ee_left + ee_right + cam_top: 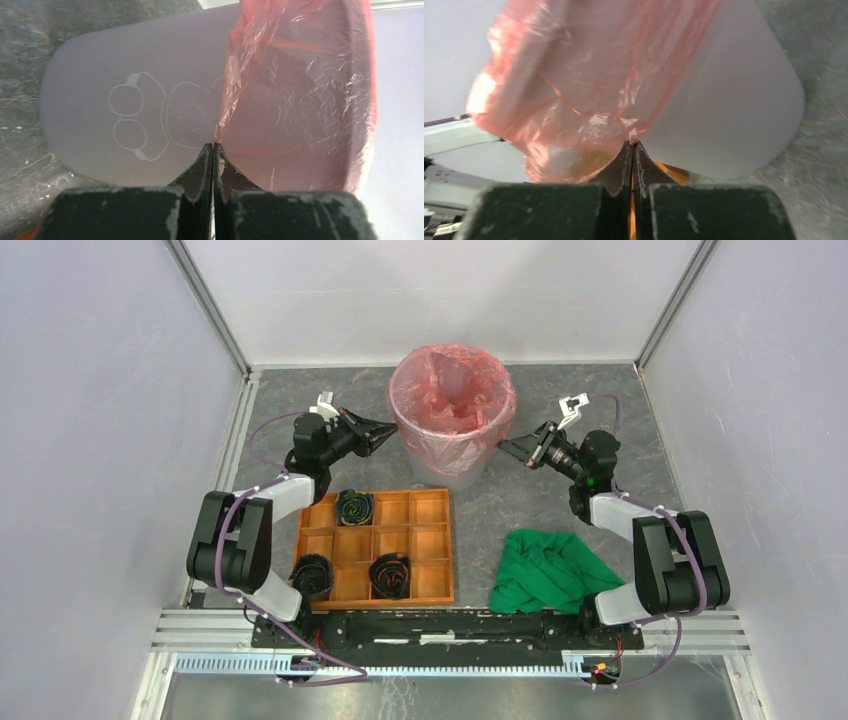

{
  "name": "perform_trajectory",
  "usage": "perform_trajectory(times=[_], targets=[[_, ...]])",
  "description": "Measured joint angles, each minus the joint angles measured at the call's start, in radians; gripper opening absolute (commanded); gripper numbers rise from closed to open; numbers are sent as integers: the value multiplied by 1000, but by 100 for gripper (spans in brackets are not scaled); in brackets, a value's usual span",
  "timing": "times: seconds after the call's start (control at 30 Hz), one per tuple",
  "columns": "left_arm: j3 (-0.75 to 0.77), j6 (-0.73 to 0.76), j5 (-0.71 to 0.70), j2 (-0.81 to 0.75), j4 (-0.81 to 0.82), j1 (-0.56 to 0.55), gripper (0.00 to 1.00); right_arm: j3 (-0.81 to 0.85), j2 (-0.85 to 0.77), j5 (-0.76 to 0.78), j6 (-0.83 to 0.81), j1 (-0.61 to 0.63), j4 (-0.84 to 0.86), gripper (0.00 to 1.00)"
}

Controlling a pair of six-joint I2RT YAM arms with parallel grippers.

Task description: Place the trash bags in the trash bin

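The round light grey trash bin [462,468] stands at the back middle of the table. The thin red trash bag [452,400] lines it and is folded over its rim, hanging down the outer wall. My left gripper [394,429] is at the bin's left side, shut on the bag's edge [222,115] against the grey wall [100,75]. My right gripper [501,445] is at the bin's right side, shut on the bag's hem [634,134] beside the bin wall [734,100].
An orange wooden compartment tray [433,542] with black coiled items lies in front of the bin, left of centre. A green cloth [545,568] lies crumpled at the front right. White walls enclose the table on three sides.
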Motion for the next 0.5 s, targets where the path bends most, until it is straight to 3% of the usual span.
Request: perform_trajectory(times=[0.2,0.27,0.37,0.5], targets=[[-14,45,-41,1,-66,-10,2,-23,0,48,-140,18,-155,3],[-21,71,-50,-2,-94,-10,2,-23,-5,67,-195,19,-220,14],[-27,126,-76,-20,-170,-10,2,13,-42,155,-322,22,-436,17],[-26,206,-117,-66,-261,-10,2,126,-137,361,-490,23,-724,41]])
